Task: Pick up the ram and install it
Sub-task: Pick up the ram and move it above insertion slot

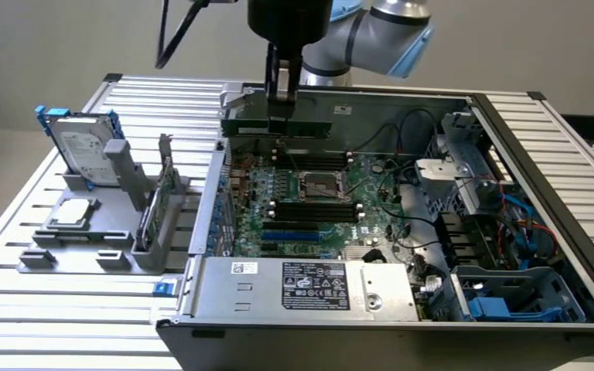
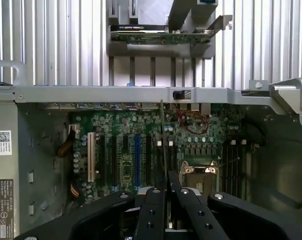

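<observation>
The slatted metal table [image 1: 544, 131] carries everything, and on it stands the open computer case [image 1: 401, 348]. In the exterior view I take in the whole case. From my wrist I see its rim [image 2: 116, 93] and the table slats beyond.

Inside lies the green motherboard [image 1: 380, 224]. The exterior view gives it at a slant, with the grey power supply [image 1: 308, 286] in front. My wrist view looks straight down on the motherboard [image 2: 126, 127], so the long black, blue and white slots read as parallel bars beside the processor socket [image 2: 198, 175].

At the exterior view's left a grey fixture [image 1: 80, 247] holds a silver hard drive [image 1: 83, 151] with blue rails and an upright card [image 1: 163, 197]. From my wrist that fixture [image 2: 151, 50] shows beyond the case rim, the card [image 2: 160, 36] seen edge-on.

My gripper [image 1: 281, 116] is clamped on the ram [image 1: 250, 127], which hangs level over the far end of the board, above the slots and clear of them. In the exterior view its broad face shows: long, narrow, dark green, sticking out on both sides of my fingers. From my wrist the ram [image 2: 161, 130] is a thin dark line rising from my gripper [image 2: 166, 187], parallel with the slots below.
</observation>
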You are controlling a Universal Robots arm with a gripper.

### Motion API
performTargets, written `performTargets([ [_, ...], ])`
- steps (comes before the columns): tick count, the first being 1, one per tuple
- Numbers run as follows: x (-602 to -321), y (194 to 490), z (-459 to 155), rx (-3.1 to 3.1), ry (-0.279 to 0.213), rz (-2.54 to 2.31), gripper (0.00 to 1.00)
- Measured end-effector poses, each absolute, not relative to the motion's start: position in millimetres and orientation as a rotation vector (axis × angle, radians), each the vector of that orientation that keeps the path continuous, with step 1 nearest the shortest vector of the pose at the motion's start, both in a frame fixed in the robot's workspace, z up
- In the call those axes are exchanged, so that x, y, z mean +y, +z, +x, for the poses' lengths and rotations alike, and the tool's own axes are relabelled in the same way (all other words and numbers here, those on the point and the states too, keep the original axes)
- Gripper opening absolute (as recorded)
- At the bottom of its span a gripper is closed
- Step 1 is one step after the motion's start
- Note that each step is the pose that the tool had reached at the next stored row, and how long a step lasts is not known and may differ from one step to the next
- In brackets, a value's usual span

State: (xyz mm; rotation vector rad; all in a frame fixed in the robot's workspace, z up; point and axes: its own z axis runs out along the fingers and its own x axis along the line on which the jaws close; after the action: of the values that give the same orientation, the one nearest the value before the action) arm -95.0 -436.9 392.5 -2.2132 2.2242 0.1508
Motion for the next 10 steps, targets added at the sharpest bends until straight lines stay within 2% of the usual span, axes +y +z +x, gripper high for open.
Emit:
performTargets([
  [10, -419, 382, -61, 2.225, 0.149, -2.214, 0.13],
])
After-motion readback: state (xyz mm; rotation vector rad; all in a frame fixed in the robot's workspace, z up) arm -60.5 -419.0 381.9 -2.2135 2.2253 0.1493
